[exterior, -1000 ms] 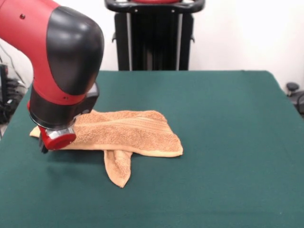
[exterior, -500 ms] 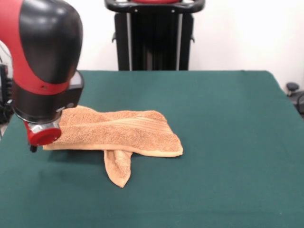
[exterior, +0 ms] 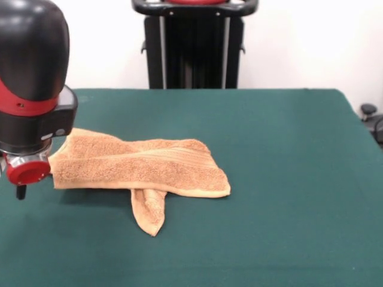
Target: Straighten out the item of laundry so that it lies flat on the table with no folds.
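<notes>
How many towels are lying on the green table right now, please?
1. A single orange-tan towel lies folded on the table, left of centre, one corner poking out toward the camera. The arm is beside the towel's left end.

The big red and black robot arm (exterior: 30, 89) is cut off by the left and top edges. Its gripper (exterior: 21, 190) is mostly hidden; one dark tip shows, so open or closed is unclear. The folded orange-tan terry towel (exterior: 137, 170) hides its own underside.

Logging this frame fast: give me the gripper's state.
Gripper: cannot be told; only a dark tip shows below the red wrist, beside the towel, holding nothing visible.
</notes>
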You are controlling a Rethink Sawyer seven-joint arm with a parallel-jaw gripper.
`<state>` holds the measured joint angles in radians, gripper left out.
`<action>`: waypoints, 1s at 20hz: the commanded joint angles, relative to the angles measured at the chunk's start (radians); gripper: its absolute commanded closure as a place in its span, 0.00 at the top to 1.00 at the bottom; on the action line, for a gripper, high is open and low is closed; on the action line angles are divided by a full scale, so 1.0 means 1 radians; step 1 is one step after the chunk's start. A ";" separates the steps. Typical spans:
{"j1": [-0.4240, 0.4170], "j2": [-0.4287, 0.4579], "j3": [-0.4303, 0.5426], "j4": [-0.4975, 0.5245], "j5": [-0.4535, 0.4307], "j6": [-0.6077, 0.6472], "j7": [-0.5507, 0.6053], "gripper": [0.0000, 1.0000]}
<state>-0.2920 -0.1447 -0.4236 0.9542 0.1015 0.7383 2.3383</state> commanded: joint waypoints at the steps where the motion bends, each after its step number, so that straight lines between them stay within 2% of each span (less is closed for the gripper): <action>1: -0.009 0.012 0.218 0.092 -0.062 -0.009 -0.227 1.00; 18: -0.061 -0.008 0.363 0.146 -0.139 -0.007 -0.177 1.00; 20: -0.078 -0.008 0.401 0.149 -0.192 -0.112 -0.245 1.00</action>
<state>-0.3660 -0.1691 -0.2125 0.9705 -0.0131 0.7331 2.3383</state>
